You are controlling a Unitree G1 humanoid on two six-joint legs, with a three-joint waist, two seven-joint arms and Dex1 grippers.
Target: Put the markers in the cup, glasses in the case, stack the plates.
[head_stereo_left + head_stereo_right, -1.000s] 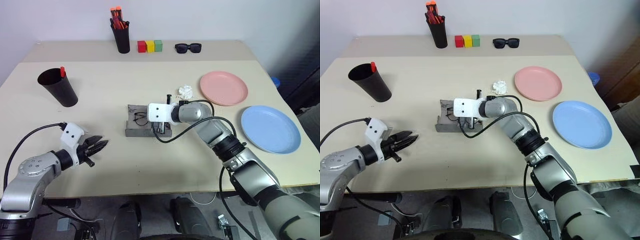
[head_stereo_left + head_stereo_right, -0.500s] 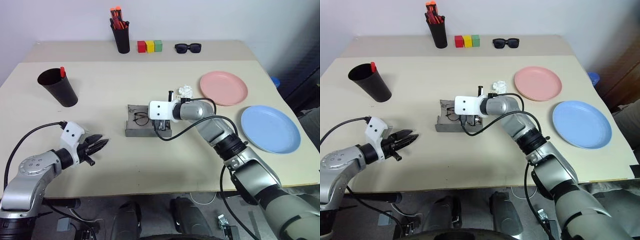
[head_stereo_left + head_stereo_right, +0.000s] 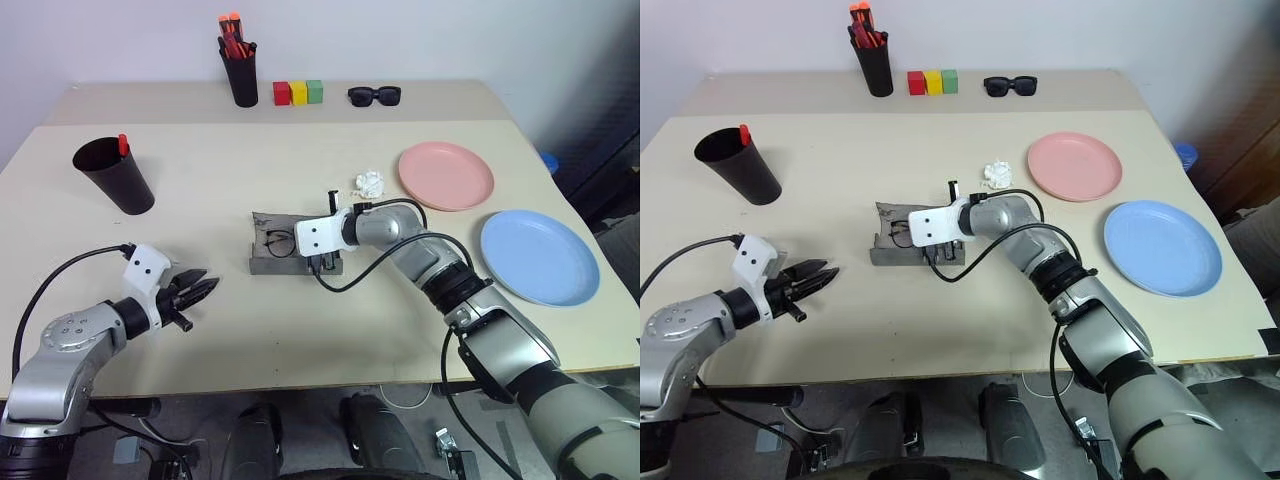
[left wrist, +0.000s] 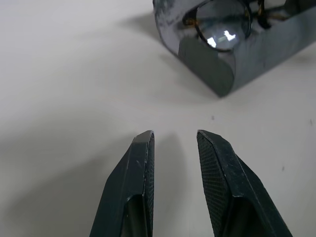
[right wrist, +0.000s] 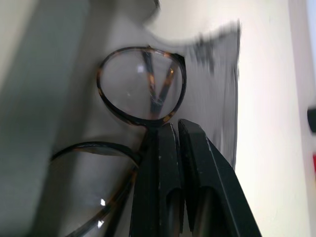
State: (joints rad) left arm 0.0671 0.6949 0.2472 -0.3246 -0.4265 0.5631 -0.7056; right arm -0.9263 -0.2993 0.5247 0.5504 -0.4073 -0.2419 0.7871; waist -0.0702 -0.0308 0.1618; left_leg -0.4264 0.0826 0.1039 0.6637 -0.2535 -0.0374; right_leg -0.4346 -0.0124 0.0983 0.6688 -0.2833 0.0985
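The grey case [image 3: 272, 264] lies open mid-table with the brown glasses [image 3: 279, 240] inside it. My right gripper [image 5: 173, 126] is shut, its tips resting at the bridge of the glasses [image 5: 143, 89]; I cannot tell if they pinch it. At the near left my left gripper [image 3: 205, 287] hovers low over bare table, fingers [image 4: 143, 148] slightly open with nothing between, pointing toward the case [image 4: 217, 74]. The black cup [image 3: 115, 180] stands far left with a red-capped marker [image 3: 123, 143] in it. The pink plate [image 3: 445, 176] and blue plate [image 3: 540, 256] lie apart on the right.
A black pen holder with red-orange pens [image 3: 241, 78], three coloured blocks [image 3: 299, 92] and black sunglasses [image 3: 375, 95] line the back of the table. A crumpled white scrap [image 3: 370, 182] lies between the case and the pink plate.
My right wrist has rolled over the case, its white mount tilting, with the fingers staying shut at the glasses. The left arm has kept still.
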